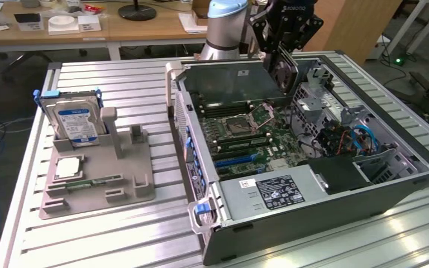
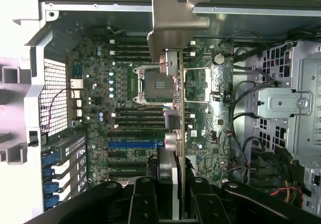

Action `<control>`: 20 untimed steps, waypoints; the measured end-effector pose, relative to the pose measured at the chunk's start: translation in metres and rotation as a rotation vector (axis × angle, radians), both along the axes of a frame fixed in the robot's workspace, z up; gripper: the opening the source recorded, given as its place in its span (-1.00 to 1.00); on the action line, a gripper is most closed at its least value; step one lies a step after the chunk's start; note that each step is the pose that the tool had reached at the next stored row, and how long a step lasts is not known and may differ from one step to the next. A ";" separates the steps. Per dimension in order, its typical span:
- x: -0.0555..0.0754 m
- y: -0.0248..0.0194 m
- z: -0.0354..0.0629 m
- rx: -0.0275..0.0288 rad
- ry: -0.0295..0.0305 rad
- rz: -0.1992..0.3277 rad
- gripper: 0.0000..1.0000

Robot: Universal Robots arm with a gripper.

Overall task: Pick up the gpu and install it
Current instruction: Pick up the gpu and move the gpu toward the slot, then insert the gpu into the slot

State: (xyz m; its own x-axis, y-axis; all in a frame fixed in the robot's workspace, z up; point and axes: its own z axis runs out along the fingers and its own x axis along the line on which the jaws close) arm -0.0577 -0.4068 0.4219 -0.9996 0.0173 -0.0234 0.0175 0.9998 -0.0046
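**Gripper**: is clamping the gpu. In the wrist view the black fingers are pressing on either side of the card's edge, with the gripper closed around it.

**Gpu:** is hanging on edge from the gripper above the open computer case, towards the case's far end in the exterior view. In the wrist view the gpu is showing edge-on over the motherboard. Its silver bracket is sitting at the end away from the fingers, and the card is crossing in front of the processor socket. The card is not seated in any slot, and the blue slot is lying just beside its line.

**Computer case:** is lying on its side on the slatted metal table, with the motherboard facing upward. The power supply is sitting at the near end.

**Grey holder**: is resting on the table, on the exterior view's left of the case. It is carrying:
- a hard drive with a blue label, standing upright at the far end
- a processor chip, lying flat
- a memory stick, lying just beside the chip
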 end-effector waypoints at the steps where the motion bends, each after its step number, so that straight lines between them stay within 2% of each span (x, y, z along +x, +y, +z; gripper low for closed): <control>1: 0.000 0.0000 0.0000 -0.0001 0.0000 0.000 -0.44; 12: 0.000 0.0000 0.0000 -0.0001 0.0000 0.000 -0.44; 20: 0.000 -0.0001 0.0000 -0.0001 0.0000 0.025 -0.44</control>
State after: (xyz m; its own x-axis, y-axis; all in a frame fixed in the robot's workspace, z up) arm -0.0578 -0.4069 0.4219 -0.9997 -0.0078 -0.0234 -0.0077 1.0000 -0.0047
